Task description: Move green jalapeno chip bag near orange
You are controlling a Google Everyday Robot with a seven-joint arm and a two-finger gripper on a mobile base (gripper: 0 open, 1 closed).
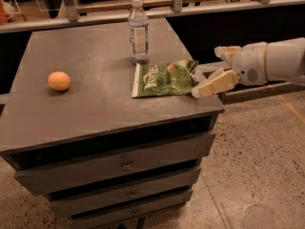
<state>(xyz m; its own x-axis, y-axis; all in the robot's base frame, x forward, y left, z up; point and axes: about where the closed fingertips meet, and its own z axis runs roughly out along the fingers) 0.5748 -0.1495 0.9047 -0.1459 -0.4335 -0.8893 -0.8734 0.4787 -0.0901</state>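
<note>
You see the fingers (215, 83) spread apart and released: one pale tan finger slants down toward the right edge of the tabletop (95, 56), and the other sits higher, off past that edge. The gripper (207, 72) hangs at the right edge, about midway along it. The lower fingertip comes right up to the crumpled right end of the green jalapeno chip bag (164, 79), but you cannot tell whether it touches the bag or only overlaps it in the view. The bag lies flat near the right edge, with its white strip turned toward the middle of the top; its lettering is only partly readable. Just behind it, toward the far edge, a clear water bottle (138, 30) stands upright, its label too blurred to read. The orange (59, 80) rests well apart from the bag, near the left edge. The white arm (281, 61) runs out of the view at the right, and the near left corner of the tabletop is cut off too.
</note>
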